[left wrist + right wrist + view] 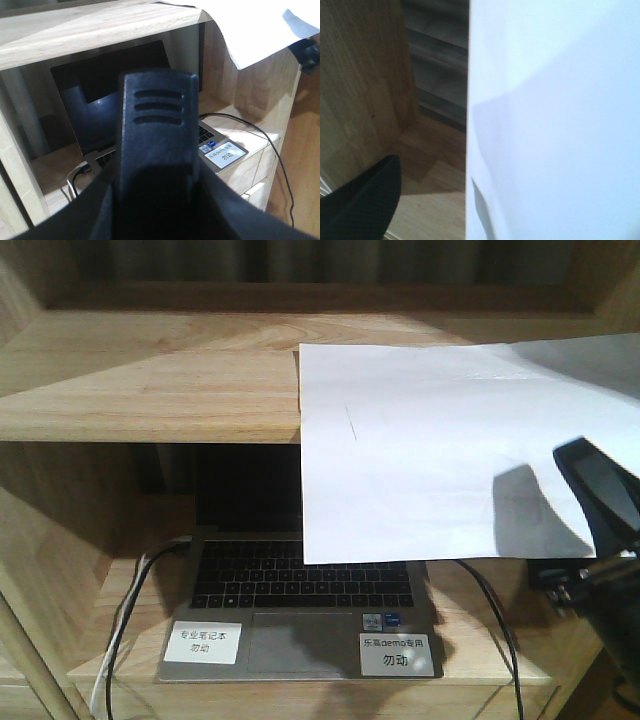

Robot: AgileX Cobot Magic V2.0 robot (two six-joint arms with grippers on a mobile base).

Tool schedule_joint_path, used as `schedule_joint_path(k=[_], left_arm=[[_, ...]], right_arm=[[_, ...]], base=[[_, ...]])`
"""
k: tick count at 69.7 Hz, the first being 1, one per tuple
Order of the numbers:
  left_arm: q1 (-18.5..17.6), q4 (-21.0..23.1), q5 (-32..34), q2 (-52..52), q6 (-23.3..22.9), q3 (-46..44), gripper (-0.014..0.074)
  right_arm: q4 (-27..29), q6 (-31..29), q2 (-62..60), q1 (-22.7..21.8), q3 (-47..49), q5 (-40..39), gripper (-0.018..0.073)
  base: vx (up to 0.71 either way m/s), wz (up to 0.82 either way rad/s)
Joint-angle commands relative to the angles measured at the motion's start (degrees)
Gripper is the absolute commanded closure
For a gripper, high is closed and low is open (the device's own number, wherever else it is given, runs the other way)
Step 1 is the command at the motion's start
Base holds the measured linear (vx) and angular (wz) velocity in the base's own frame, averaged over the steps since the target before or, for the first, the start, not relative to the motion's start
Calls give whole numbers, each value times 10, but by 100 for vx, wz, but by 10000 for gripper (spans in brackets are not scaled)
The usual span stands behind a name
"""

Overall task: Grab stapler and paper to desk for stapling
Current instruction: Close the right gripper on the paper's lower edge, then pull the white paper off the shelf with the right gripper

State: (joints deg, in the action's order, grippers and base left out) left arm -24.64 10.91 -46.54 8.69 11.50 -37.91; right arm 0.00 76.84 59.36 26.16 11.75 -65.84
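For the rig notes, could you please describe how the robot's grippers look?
The right gripper has a glossy black, flat, tapering finger above dark bracket hardware; its wrist view shows a finely textured black fingertip. The left gripper appears as a matt black finger with three horizontal slots near its tip.

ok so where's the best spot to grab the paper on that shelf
I'd pinch the paper by the flap hanging over the front edge of the shelf, near its lower right corner, coming from the front right. That flap hangs free in front of the laptop with both faces open; the part flat on the shelf top gives nothing to get under.
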Motion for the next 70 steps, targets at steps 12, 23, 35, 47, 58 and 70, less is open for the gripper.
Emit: schedule_joint_path(k=[12,23,35,47,58,70], left_arm=[[0,11,68,8,-1,-15,603],[0,11,68,8,-1,-15,603],[0,11,68,8,-1,-15,603],[0,11,68,8,-1,-15,603],[0,11,68,8,-1,-15,603],[0,11,68,8,-1,-15,603]], right_arm=[[0,-7,0,0,42,-108,-34],[0,-7,0,0,41,-108,15],[-7,-5,0,0,41,-108,196],[-31,6,0,0,41,-108,484],[-43,12,0,0,41,-108,571],[-45,12,0,0,41,-108,571]], base=[[0,0],[0,0],[0,0],[0,0],[0,0],[0,0]])
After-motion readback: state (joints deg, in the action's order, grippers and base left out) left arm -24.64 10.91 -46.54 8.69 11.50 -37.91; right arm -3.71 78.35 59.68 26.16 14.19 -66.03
